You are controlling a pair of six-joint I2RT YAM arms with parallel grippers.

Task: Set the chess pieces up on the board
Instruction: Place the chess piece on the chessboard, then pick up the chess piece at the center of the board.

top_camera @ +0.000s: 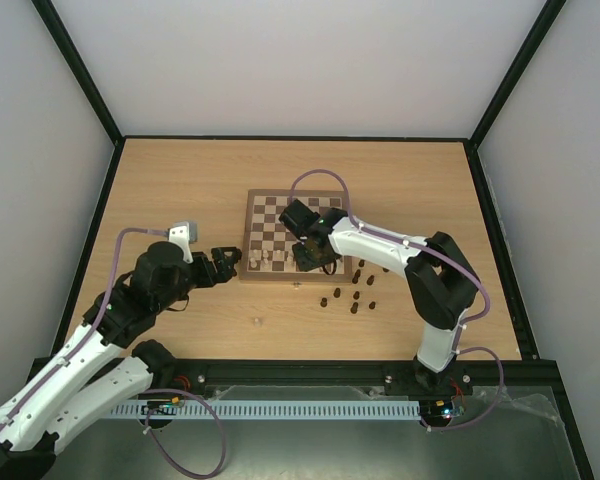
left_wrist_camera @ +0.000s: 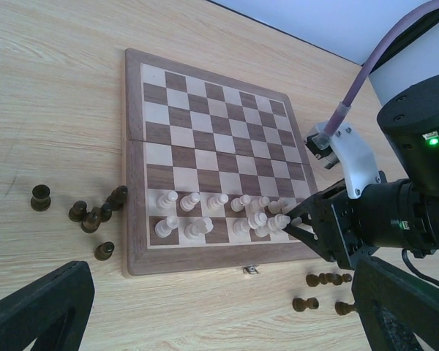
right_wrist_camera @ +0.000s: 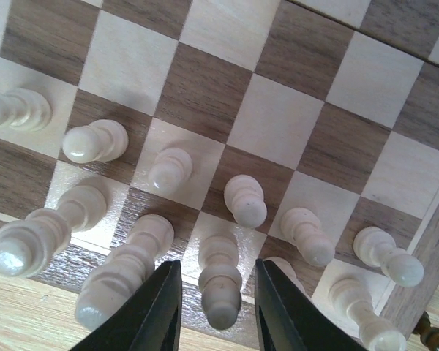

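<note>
Crowded board [left_wrist_camera: 135, 146] on the desk [left_wrist_camera: 44, 88]: right fingers [right_wrist_camera: 161, 311] part-open around a cream piece [right_wrist_camera: 221, 281], left fingers [left_wrist_camera: 36, 307] open, empty; closing could topple neighbours [right_wrist_camera: 124, 270].

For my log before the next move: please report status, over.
Right gripper open, astride a pale piece in the board's edge row. Left gripper open, beside the board. Dark pieces off board; pale neighbours crowd close.

Light-wood tabletop [top_camera: 180, 190], white walls [top_camera: 300, 60]

Smooth, softly glossy cream wooden chess pieces [right_wrist_camera: 245, 201] on satiny grained-wood board [right_wrist_camera: 274, 121], matt wood-grain tabletop [top_camera: 180, 180].
</note>
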